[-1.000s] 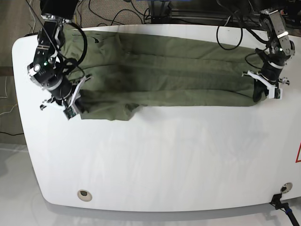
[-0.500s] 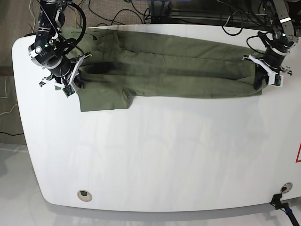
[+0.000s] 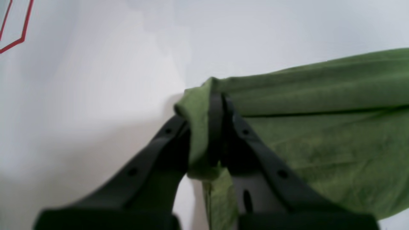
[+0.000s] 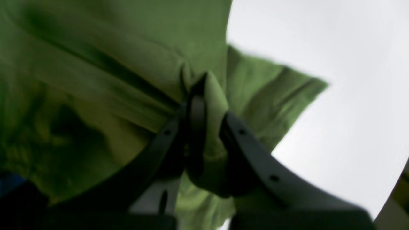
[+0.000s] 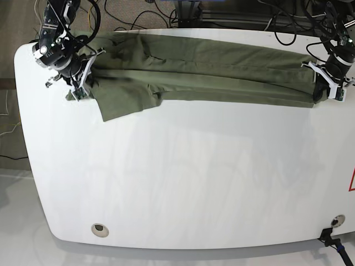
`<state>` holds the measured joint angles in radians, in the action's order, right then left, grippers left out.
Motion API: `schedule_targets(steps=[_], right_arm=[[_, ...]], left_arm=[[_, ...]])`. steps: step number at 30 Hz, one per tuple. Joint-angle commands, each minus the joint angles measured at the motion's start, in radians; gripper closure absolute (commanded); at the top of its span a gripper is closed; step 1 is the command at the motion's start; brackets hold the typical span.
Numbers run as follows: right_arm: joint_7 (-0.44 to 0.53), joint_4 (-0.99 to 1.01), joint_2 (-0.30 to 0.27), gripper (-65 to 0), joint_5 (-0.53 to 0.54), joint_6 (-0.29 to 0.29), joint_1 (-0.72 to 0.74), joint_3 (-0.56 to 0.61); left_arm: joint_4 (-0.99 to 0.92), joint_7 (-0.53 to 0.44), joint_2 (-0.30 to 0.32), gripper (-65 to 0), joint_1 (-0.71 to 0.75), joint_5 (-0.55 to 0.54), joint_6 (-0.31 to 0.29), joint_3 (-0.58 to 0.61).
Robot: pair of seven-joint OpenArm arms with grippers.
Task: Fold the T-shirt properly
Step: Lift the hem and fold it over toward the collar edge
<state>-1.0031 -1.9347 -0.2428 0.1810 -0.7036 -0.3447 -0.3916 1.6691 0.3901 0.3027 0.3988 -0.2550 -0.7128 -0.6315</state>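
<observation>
between the two hands the t-shirt (image 5: 205, 75) is stretched as a long, narrow olive-green band along the far edge of the white tabletop (image 5: 183, 177). its long axis runs straight from one hand to the other, across the base view from side to side.

the left hand (image 5: 326, 88) is clamped on the end of the band at that view's right; in the left wrist view a bunched fold of green cloth (image 3: 204, 127) sits pinched between the black fingers (image 3: 217, 127), and the rest of the shirt spreads away from the hand to the right.

the right hand (image 5: 77, 83) is closed on the opposite end; in the right wrist view a fold of fabric (image 4: 214, 121) is squeezed between its fingers (image 4: 196, 121), with the shirt filling the view to the left of the hand and beyond it.

just beside the right hand, toward the tabletop's middle, a loose flap (image 5: 125, 102) of the shirt lies flat on the surface, jutting out from the band toward the near edge.
</observation>
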Motion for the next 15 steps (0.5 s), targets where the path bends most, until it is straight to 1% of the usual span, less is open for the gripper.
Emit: schedule_targets(steps=[1, 3, 6, 10, 12, 13, 15], right_arm=[[-0.001, -0.018, -0.011, 0.0, -0.018, 0.005, 0.000, -0.005], [-0.001, -0.013, -0.010, 0.0, -0.018, 0.005, -0.004, -0.005], [0.000, 0.014, 0.016, 0.0, -0.019, 0.005, -0.004, -0.008], [0.002, 0.044, 0.020, 0.0, -0.021, 0.005, -0.006, -0.008], [0.005, 0.042, 0.021, -0.1, -0.022, 0.005, -0.017, -0.008], [0.005, 0.039, 0.021, -4.8, -0.022, 0.005, -0.021, -0.008], [0.005, 0.039, 0.016, -14.6, -0.022, 0.005, -0.021, -0.008]], left_arm=[[0.015, -0.018, 0.019, 0.0, -0.001, -0.002, 0.015, -0.014], [0.007, -0.018, 0.019, 0.0, 0.002, 0.000, 0.015, -0.012], [-0.039, -0.018, 0.017, 0.0, 0.004, 0.000, 0.015, -0.011], [-0.065, -0.018, 0.017, 0.0, 0.013, 0.001, 0.015, -0.011], [-0.062, -0.018, 0.019, 0.0, 0.033, 0.026, 0.015, -0.009], [-0.062, -0.018, 0.017, -3.1, 0.033, 0.044, 0.015, -0.009], [-0.062, -0.018, 0.005, -21.9, 0.033, 0.076, 0.015, -0.012]])
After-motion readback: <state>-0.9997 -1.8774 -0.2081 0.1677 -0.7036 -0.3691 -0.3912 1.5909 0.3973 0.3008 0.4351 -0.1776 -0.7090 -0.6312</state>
